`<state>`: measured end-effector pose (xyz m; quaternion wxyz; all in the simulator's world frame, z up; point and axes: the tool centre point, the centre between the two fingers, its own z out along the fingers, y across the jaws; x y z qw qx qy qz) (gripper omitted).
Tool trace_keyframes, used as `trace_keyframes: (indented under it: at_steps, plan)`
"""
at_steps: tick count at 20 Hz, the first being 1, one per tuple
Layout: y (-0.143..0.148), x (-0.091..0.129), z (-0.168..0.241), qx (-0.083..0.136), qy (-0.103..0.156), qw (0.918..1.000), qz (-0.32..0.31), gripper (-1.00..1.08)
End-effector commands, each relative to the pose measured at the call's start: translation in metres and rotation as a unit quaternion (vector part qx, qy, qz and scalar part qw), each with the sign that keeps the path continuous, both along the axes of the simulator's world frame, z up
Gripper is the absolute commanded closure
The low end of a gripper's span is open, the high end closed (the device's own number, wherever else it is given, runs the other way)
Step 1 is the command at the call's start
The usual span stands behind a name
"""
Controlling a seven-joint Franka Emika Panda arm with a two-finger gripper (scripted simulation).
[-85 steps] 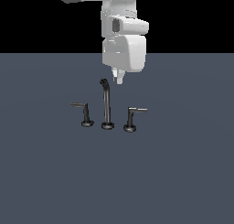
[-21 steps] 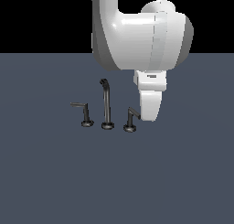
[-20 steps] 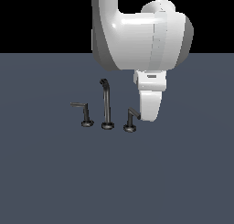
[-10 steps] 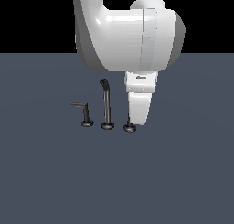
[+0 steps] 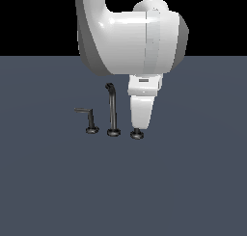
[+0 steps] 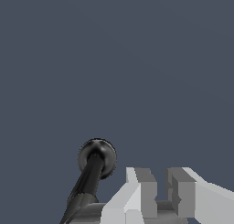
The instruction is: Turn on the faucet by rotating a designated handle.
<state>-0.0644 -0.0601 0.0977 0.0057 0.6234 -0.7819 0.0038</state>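
A flat, matte slate-blue bench (image 5: 193, 182) fills the lower part of the exterior view and runs out past both side edges and the near edge. Its far edge forms a straight horizontal line. Beyond that line is plain black, with no walls, windows or furniture visible. The light is even and soft. In the wrist view the same slate-blue surface fills the background.

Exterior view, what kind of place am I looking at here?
Likely a bare simulated test scene, not a real bathroom: a flat grey floor under black emptiness, with only a small dark faucet standing alone and a white robot arm over it.
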Motion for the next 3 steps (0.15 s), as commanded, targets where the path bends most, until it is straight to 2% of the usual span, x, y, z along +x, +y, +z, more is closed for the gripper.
trace_keyframes:
  at_steps: [1,3]
  plan:
    - [0.0528,0.0095,0.0,0.006,-0.002,0.9993,0.038,1.08]
    - [0.0584,0.0113,0.0001,0.007,-0.002,0.9992,0.039,1.08]
